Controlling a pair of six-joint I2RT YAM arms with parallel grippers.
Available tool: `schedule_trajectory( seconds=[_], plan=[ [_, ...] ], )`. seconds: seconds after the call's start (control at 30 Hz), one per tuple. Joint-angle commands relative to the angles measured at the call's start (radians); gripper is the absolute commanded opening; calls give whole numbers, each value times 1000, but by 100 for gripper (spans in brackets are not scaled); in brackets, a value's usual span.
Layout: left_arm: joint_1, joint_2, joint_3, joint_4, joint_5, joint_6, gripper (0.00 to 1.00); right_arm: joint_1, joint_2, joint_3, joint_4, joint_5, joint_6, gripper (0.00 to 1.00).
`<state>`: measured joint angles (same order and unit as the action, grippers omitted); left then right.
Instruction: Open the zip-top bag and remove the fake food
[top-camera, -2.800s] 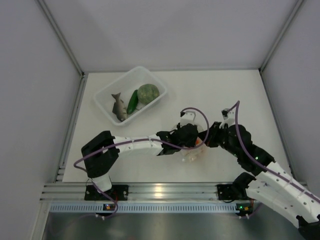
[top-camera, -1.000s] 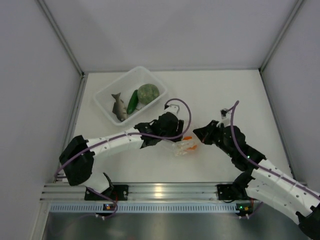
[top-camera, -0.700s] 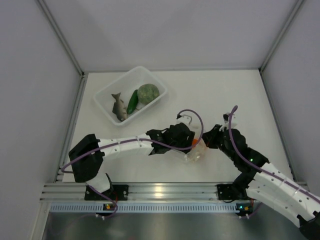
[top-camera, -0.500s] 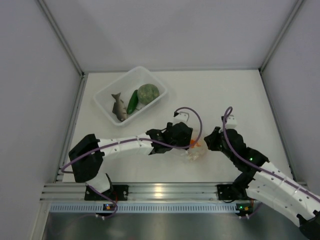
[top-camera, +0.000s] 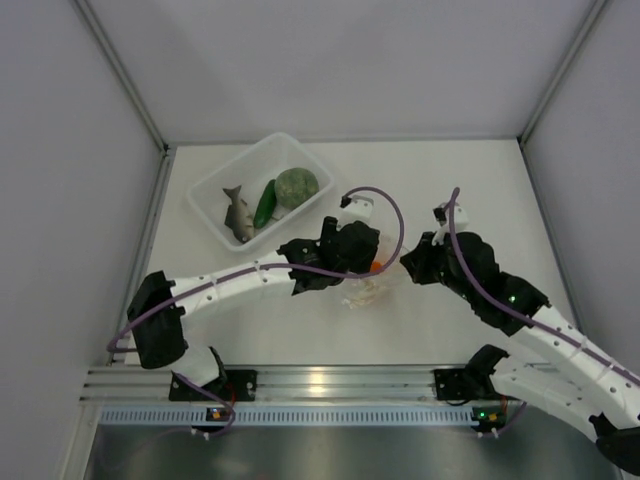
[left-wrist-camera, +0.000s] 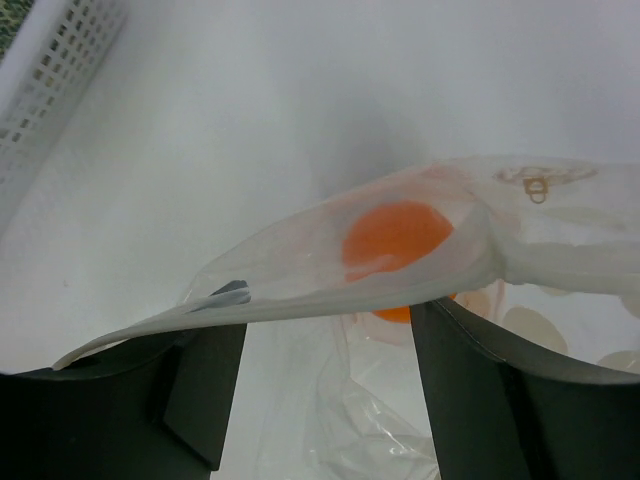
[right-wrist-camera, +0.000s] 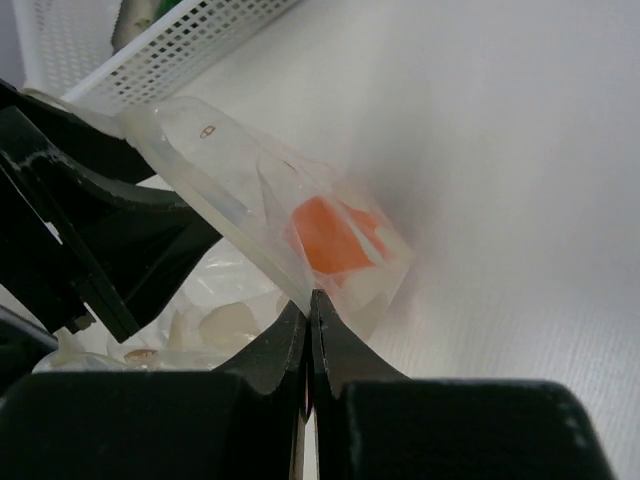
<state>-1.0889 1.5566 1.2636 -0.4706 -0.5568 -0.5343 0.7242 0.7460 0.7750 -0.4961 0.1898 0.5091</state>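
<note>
The zip-top bag (top-camera: 366, 288) hangs between my two grippers above the table, and the orange ball (top-camera: 376, 267) is inside it. My right gripper (right-wrist-camera: 312, 300) is shut on the bag's zip strip (right-wrist-camera: 240, 215), just above the orange ball (right-wrist-camera: 335, 240). My left gripper (left-wrist-camera: 325, 320) has its jaws wide apart; the bag's rim (left-wrist-camera: 300, 300) lies across its fingertips and clear film hangs in the gap. The orange ball (left-wrist-camera: 395, 240) sits just beyond them. The fish (top-camera: 237, 213), cucumber (top-camera: 265, 203) and cabbage ball (top-camera: 296, 187) lie in the white basket.
The white perforated basket (top-camera: 208, 188) stands at the back left, close to the left arm; its wall shows in the left wrist view (left-wrist-camera: 50, 80) and the right wrist view (right-wrist-camera: 190, 40). Grey walls close in the table on three sides.
Both grippers have moved toward the back and slightly left with the bag. The left arm has stretched out; the bag has shifted from near the front centre toward the basket.
</note>
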Motion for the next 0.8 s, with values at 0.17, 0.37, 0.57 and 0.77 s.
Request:
schedule_trajectory(
  seconds=[0.17,0.37,0.57,0.77],
  plan=[
    [17,-27,164,-160,108,160,72,3,-11,-103,261,-66,158,0],
    [14,103,149,-151,320,114,69,1,-23,-279,403,-46,270,0],
    [-5,183,167,-100,348,77,64,1,-88,-287,315,49,258,0],
    [-28,201,186,-99,219,33,58,1,-114,-263,261,74,227,0]
  ],
)
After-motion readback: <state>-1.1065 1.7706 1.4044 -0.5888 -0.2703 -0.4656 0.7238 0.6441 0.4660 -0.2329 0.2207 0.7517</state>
